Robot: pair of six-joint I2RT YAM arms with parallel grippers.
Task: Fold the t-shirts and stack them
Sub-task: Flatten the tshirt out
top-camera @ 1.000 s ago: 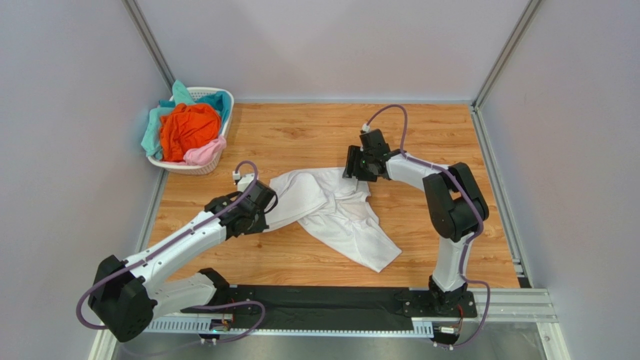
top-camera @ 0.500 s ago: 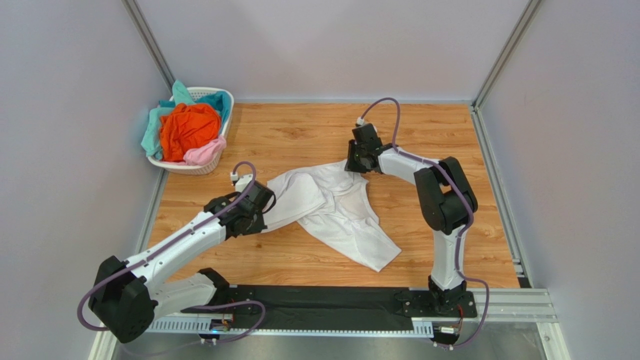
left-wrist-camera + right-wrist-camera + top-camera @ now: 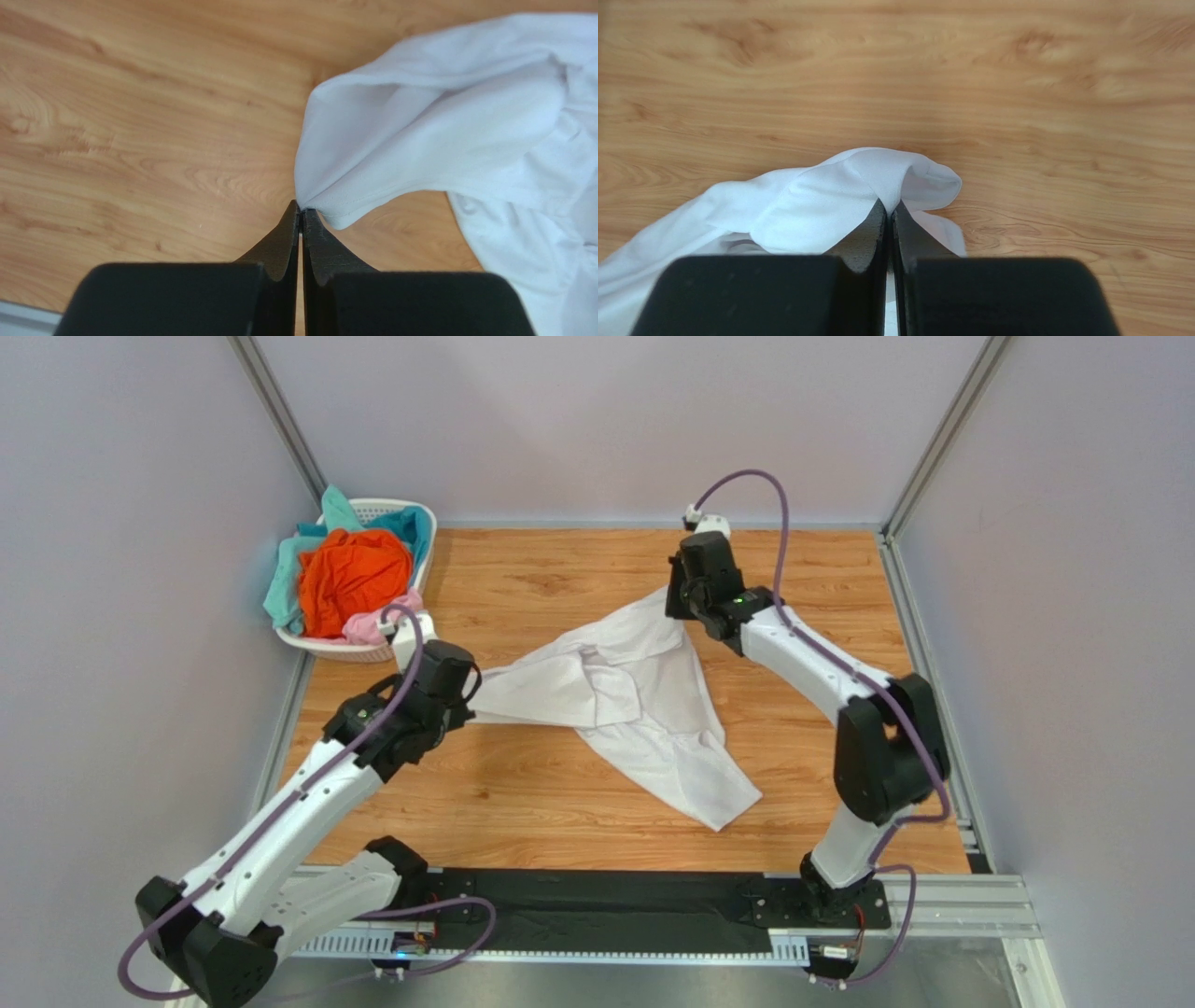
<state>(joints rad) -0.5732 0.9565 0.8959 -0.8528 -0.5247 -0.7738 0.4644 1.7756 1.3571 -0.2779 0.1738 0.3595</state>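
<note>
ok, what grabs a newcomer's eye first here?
The white t-shirt spread across the wooden table, its left end pinched by the left gripper and its far end by the right gripper. Next, the white basket at the far-left corner, heaped with an orange shirt, teal shirt and pink shirt.

Wooden table (image 3: 561, 812) carries the white t-shirt (image 3: 659, 714) and a basket (image 3: 337, 647).
</note>
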